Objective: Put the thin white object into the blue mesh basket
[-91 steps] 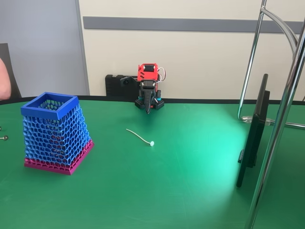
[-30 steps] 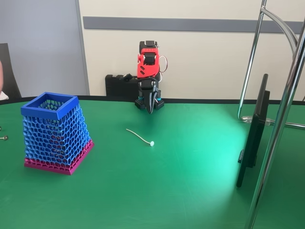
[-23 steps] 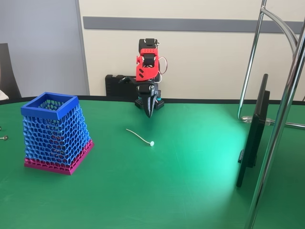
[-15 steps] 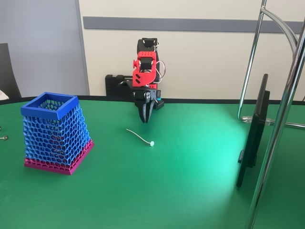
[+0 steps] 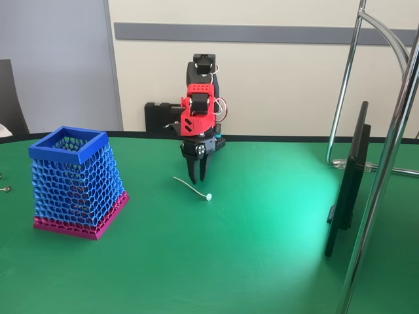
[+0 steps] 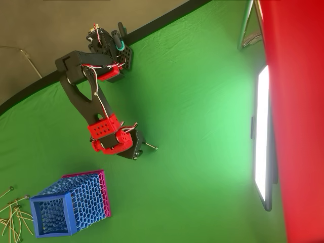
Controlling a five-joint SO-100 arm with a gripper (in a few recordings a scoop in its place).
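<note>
1. Screws and thin pins lie at the far left edge of the green worktop [image 5: 262, 261]; a small grey screw [image 5: 5, 189] shows in the fixed view and a loose heap of pins [image 6: 12, 215] in the overhead view. They are no part of the job.
2. Left of centre stands the blue mesh basket [image 5: 75, 180], upright on its magenta base, mouth open upward. Nothing white shows inside it, as far as the mesh lets one tell.
3. Right of the basket and well apart from it, the thin white object [image 5: 193, 188] lies flat on the worktop, its knob end pointing right and nearer in the fixed view.
4. Close above the stick's middle hangs the tool [image 5: 195, 176], pointing down from the red and black arm [image 6: 83, 96]. Its two fingers stand slightly parted and hold nothing; the tips are just above or just behind the stick, not closed on it.
5. At the far right stand a dark monitor [image 5: 347, 186] and chrome stand tubes [image 5: 383, 176], clear of the work.
6. Progress, as I judge it: only the approach is made. Grasping, lifting, carrying left over the rim and dropping are all left.
</note>
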